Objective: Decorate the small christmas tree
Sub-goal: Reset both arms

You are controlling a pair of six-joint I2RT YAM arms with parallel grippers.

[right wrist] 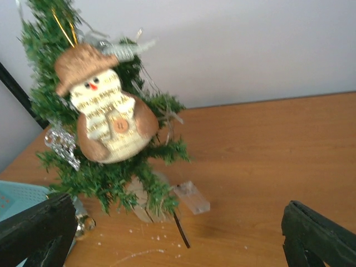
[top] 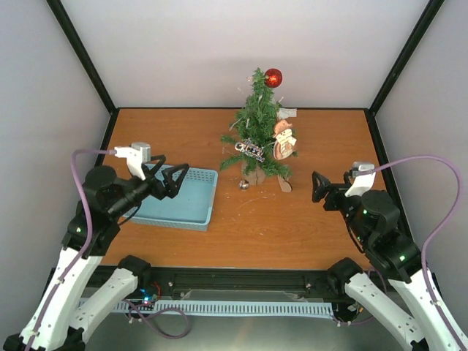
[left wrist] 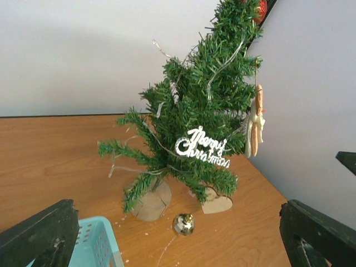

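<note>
Silver "Merry Christmas" sign (left wrist: 203,147) adorns the small christmas tree (left wrist: 194,100); left gripper (top: 175,167) and right gripper (top: 316,189) gape empty.

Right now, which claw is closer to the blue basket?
Left. The left claw hangs open right above the blue basket. The right claw is open too, but far across the table, past the small christmas tree.
</note>
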